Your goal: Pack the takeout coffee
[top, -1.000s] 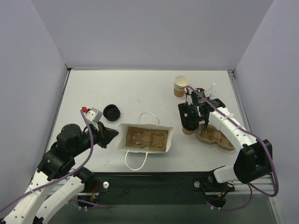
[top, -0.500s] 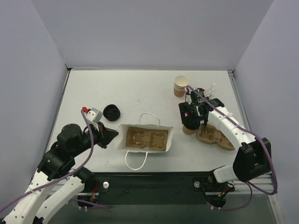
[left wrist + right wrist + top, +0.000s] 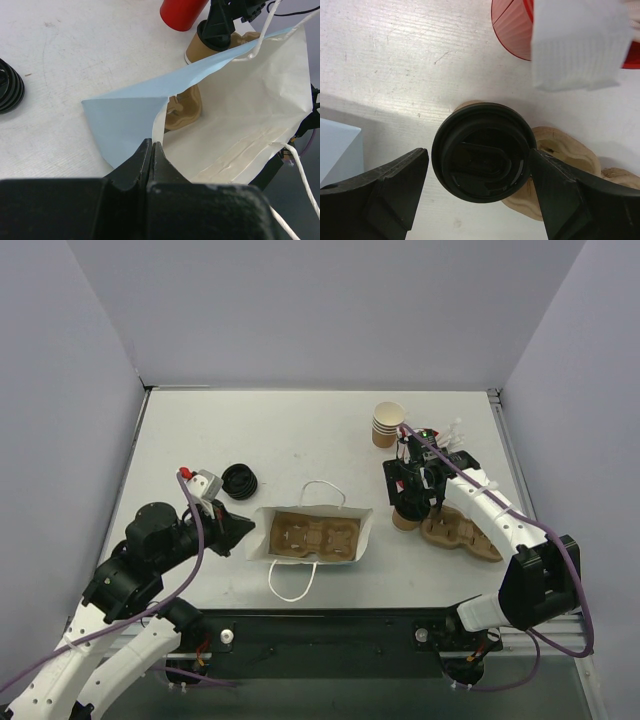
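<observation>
Bag rim pinched, coffee cup bracketed

The left gripper [image 3: 151, 150] is closed tight on the white paper bag's [image 3: 240, 115] rim at frame centre. To its right on the table [image 3: 300, 440] stands the small brown paper cup with black lid [image 3: 482, 157]. The right gripper [image 3: 479, 160] is spread astride the lid; I cannot tell whether it grips.

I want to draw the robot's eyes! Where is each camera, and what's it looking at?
Top: above and behind, looking down at the table; left arm and right arm show.
Left wrist: along the left tool, shut on the paper bag's rim.
Right wrist: straight down on the coffee, the right tool straddling its lid.
Shared: both wrist views catch the red cup.
</observation>
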{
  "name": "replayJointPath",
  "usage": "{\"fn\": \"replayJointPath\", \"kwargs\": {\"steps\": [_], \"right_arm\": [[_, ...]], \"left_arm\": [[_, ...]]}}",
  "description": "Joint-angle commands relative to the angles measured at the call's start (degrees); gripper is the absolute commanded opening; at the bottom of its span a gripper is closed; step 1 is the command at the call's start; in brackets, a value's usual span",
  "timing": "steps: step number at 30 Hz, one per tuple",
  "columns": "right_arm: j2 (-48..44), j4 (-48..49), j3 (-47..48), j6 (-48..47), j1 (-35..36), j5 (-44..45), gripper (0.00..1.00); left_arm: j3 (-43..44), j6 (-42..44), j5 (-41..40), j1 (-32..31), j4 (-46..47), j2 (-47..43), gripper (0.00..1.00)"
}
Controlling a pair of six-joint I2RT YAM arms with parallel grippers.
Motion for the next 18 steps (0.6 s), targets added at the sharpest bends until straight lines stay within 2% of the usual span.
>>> {"fn": "replayJointPath", "kwargs": {"steps": [1, 18], "right_arm": [[-1.19, -1.7, 0.73, 0.11, -0.13, 2.32, 0.84], [-1.72, -1.79, -3.14, 0.81, -0.21, 0.3, 0.81]], "left_arm": [[2.04, 1.07, -0.17, 0.32, -0.22, 0.35, 0.0], [2.3, 0.72, -0.44, 0.32, -0.39, 0.7, 0.0]]}}
